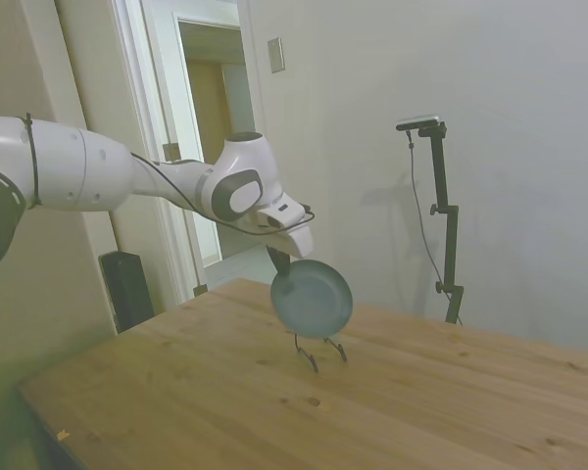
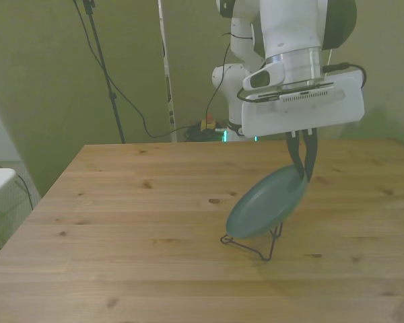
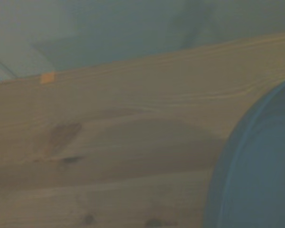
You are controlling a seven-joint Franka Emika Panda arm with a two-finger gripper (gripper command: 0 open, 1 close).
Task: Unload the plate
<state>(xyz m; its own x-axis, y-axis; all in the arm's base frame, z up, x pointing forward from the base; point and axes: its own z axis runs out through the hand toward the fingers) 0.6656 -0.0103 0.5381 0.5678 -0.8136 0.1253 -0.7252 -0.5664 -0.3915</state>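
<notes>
While the white arm (image 1: 88, 181) is reaching in from the side view's left, its claw (image 1: 278, 264) is pinching the upper rim of the teal plate (image 1: 312, 298), the two dark fingers (image 2: 301, 156) sitting closed on the edge. The plate is hanging tilted in the air, its lower edge just above the thin dark wire stand (image 1: 319, 351), which is resting on the wooden desk (image 1: 225, 401) beneath it. In the side view the stand's wires are running up behind the plate's bottom rim; in the front view the plate (image 2: 267, 202) is overlapping the stand (image 2: 254, 245), so whether they are touching there is unclear. The wrist view is showing a blurred curve of the plate's rim (image 3: 256, 166) against the desk's pine grain (image 3: 109, 142). Further right in the side view, the desk is running on toward a pale wall (image 1: 529, 117).
</notes>
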